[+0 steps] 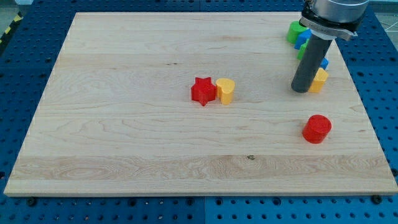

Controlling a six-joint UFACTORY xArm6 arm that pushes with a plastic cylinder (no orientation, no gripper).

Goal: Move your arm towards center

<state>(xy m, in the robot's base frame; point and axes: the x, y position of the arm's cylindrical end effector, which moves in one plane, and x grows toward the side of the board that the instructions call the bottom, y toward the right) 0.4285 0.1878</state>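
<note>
On the wooden desk (124, 124), a red star block (203, 91) touches a yellow block (226, 91) near the centre. Toward the view's right, the rod's tip (301, 91) rests just beside a second yellow block (320, 80), below a partly hidden green block (295, 32) and blue blocks (304, 38). A red cylinder (317, 129) sits nearer the view's bottom. The arm carries no jaws.

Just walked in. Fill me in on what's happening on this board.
My tip rests on the wooden board near the view's right edge, right beside a yellow block. Green and blue blocks cluster behind the rod toward the view's top. A red star and a yellow heart-like block touch near the centre, to my tip's left. A red cylinder sits apart, below.
</note>
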